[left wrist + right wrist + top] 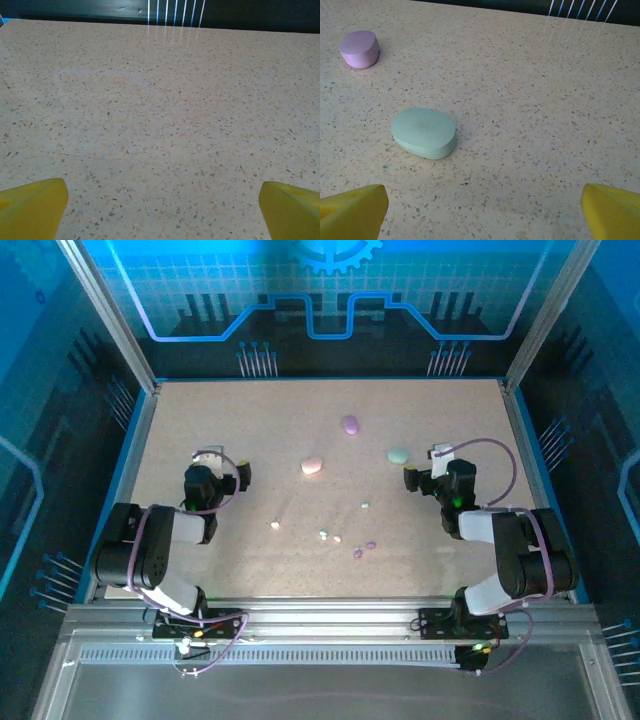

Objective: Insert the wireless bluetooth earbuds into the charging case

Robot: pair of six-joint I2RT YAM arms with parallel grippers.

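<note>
While both pairs of jaws stand wide and hold nothing, the left gripper [160, 212] hangs over bare speckled table [160, 100]; the right gripper [482, 212] faces the green case [424, 132], with the purple case [360, 48] beyond it; the pink case [312, 466] lies mid-table; the earbuds [337, 538], seemingly six though tiny from above, lie scattered between the arms, apart from every case; blue-lit panels wall the table.

On the speckled table [200, 410] a purple case [350, 424], a pink case [312, 466] and a green case [398, 455] lie apart, with tiny earbuds [323, 535] scattered toward the near edge.
</note>
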